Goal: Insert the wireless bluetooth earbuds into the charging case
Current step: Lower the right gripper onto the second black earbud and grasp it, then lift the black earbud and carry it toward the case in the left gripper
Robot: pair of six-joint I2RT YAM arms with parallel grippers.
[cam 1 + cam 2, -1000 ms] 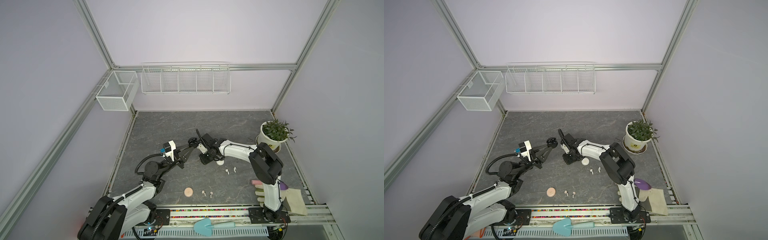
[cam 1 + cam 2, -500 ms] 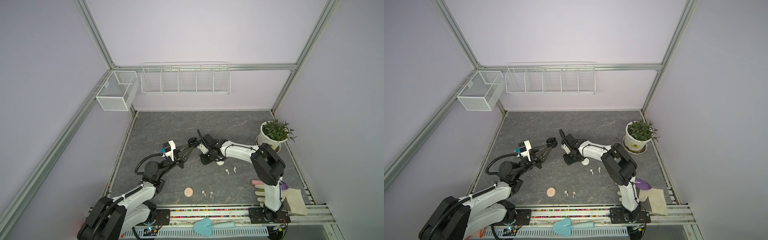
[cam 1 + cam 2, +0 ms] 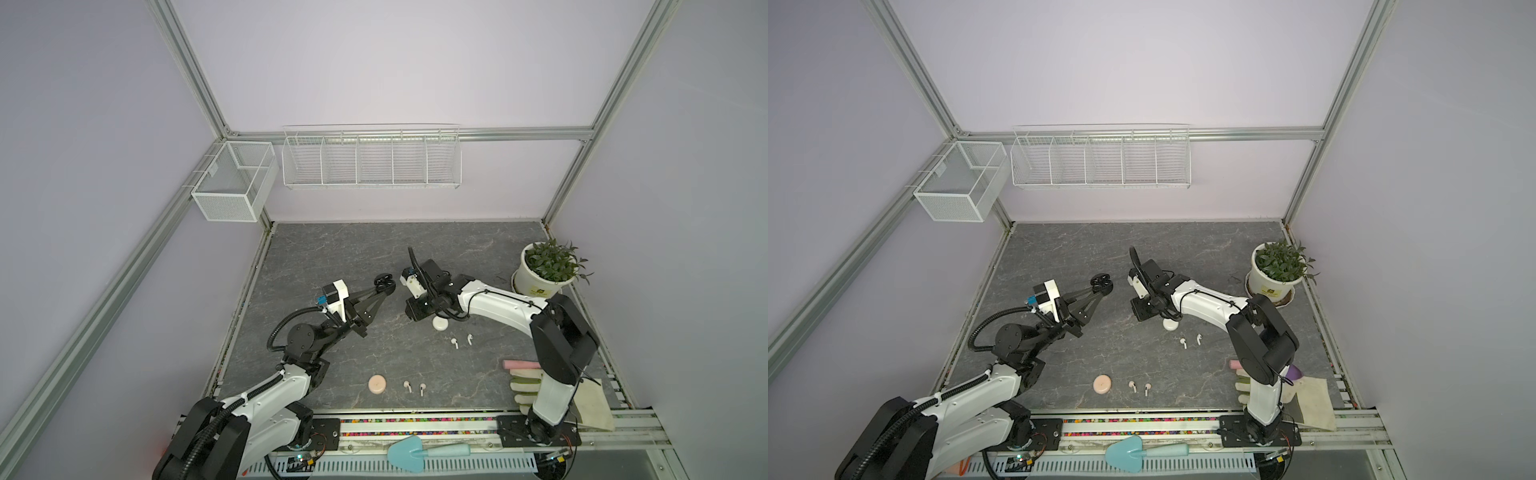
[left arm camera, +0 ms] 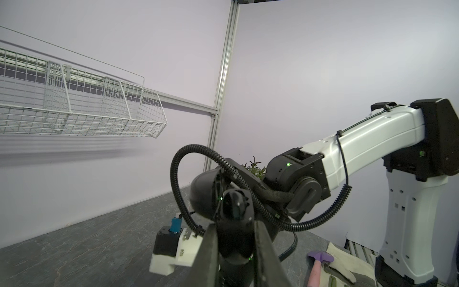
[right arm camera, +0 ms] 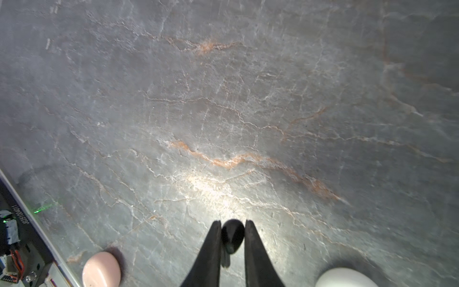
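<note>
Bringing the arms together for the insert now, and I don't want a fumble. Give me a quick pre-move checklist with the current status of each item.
1. Right gripper shut on black earbud: ok.
2. Left gripper shut on black case: ok.
3. Earbud above the black case: not ok, it hangs over bare table.
4. Case slots facing the earbud: cannot tell.
5. White case apart from the right gripper: ok.

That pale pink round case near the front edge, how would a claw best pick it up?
Probably from straight above, pinching the pale pink round plastic case across its curved sides. It lies flat and low on the grey stone-patterned tabletop, with nothing touching it.
</note>
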